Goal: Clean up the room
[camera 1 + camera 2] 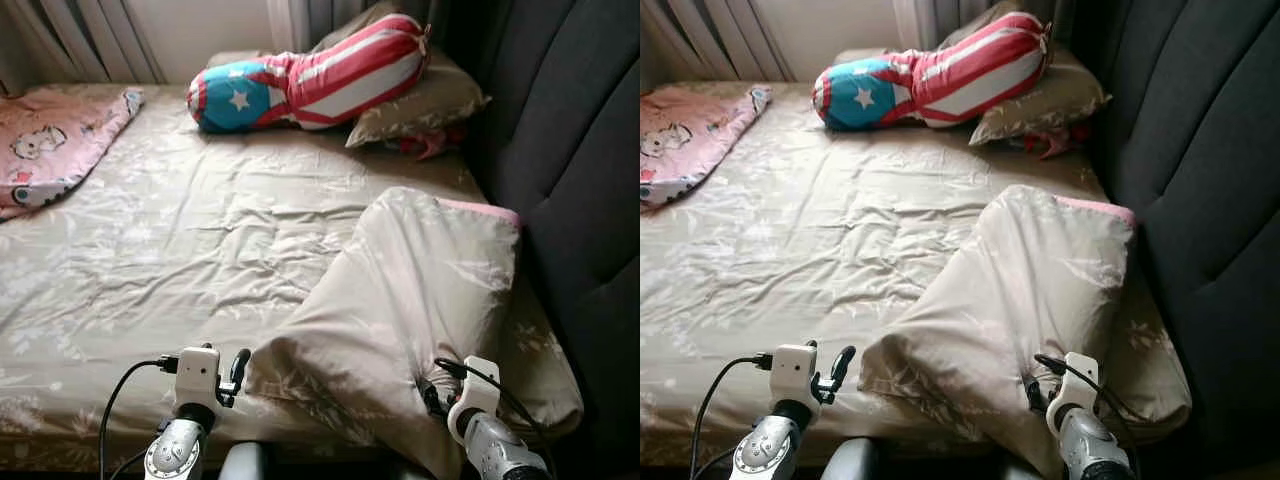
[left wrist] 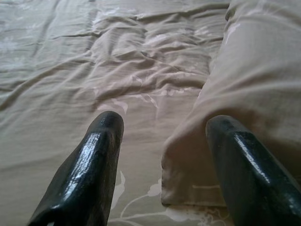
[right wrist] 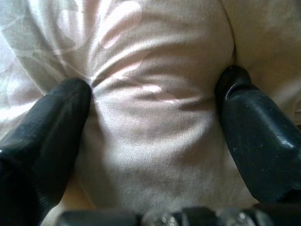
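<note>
- Beige pillow (image 1: 420, 300), floral print, pink edge at the far end; one, lying at the bed's near right side beside the dark padded headboard (image 1: 570, 150).
- Right gripper (image 3: 153, 101): fingers spread, pressed into the pillow with a bulge of its fabric between them.
- Left gripper (image 2: 162, 136): fingers apart, holding nothing, over the beige floral sheet (image 1: 170, 250) just beside the pillow's corner.
- Far end: one stars-and-stripes bolster (image 1: 310, 75) on at least two further beige pillows (image 1: 425, 100); one pink cartoon-print blanket (image 1: 55, 140); curtains (image 1: 80, 35).
- Writing: none legible.
</note>
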Robot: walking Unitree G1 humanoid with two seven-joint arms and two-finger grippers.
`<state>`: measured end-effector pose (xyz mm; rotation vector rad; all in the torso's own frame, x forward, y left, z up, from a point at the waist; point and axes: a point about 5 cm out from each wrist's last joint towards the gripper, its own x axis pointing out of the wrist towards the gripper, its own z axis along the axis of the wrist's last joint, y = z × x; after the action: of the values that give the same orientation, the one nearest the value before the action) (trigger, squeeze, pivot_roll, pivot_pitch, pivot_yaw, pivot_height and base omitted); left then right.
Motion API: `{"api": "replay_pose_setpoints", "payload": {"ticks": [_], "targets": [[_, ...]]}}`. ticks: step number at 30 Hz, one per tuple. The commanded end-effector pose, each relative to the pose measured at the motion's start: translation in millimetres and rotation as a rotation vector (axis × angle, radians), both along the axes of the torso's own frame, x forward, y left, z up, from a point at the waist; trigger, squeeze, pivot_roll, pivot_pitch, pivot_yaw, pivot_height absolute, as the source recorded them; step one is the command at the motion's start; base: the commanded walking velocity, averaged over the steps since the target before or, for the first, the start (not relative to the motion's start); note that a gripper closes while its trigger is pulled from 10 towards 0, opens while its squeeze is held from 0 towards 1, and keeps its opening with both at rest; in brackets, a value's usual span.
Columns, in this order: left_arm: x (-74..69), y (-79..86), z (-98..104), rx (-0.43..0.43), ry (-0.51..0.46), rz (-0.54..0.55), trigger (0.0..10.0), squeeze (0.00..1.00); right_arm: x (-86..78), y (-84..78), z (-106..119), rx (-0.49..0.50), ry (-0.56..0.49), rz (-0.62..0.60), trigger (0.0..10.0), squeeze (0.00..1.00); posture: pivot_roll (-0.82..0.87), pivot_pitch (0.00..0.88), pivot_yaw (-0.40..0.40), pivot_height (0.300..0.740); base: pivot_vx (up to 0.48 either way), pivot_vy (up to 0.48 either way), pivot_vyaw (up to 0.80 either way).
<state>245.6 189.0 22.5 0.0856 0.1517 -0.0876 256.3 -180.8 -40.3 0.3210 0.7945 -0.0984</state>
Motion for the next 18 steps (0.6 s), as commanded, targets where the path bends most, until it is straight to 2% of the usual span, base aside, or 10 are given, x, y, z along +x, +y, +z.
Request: {"api": "replay_pose_setpoints", "payload": {"ticks": [1, 5, 6, 8, 9, 11, 18], "targets": [[-1.4, 1.6, 1, 0.006, 0.008, -0.004, 10.0, 0.0, -31.6, 20.7, -25, 0.063, 0.168, 0.024, 10.0, 0.0, 0.08, 0.194, 0.016, 0.645, 0.0, 0.0, 0.0], [-1.0, 2.4, 3, 0.009, 0.007, -0.003, 10.0, 0.0, -19.3, 22.7, -17, 0.056, 0.095, 0.016, 10.0, 0.0, 0.08, 0.185, 0.016, 0.645, 0.0, 0.0, 0.0], [-0.9, 2.6, 3, 0.009, 0.008, -0.003, 10.0, 0.0, -13.1, 21.3, -13, 0.051, 0.05, 0.001, 10.0, 0.0, 0.08, 0.185, 0.016, 0.645, 0.0, 0.0, 0.0], [0.8, 2.1, 2, 0.01, 0.013, -0.001, 10.0, 0.0, -0.1, 13.9, -2, 0.016, -0.045, -0.04, 10.0, 0.0, 0.07, 0.165, 0.013, 0.645, 0.0, 0.0, 0.0], [0.8, 2.1, 2, 0.01, 0.013, -0.001, 10.0, 0.0, -0.1, 13.9, -2, 0.016, -0.045, -0.04, 10.0, 0.0, 0.07, 0.165, 0.013, 0.645, 0.0, 0.0, 0.0], [4.0, 0.5, 2, 0.009, 0.017, -0.001, 10.0, 0.0, 8.8, 6.6, 7, -0.007, -0.12, -0.082, 10.0, 0.0, 0.05, 0.148, 0.007, 0.645, 0.0, 0.0, 0.0], [13.0, -5.3, 3, -0.003, 0.023, -0.001, 10.0, 0.0, 15.2, 1.1, 21, 0.008, -0.272, -0.097, 10.0, 0.0, 0.01, 0.109, -0.009, 0.645, 0.0, 0.0, 0.0]]}}
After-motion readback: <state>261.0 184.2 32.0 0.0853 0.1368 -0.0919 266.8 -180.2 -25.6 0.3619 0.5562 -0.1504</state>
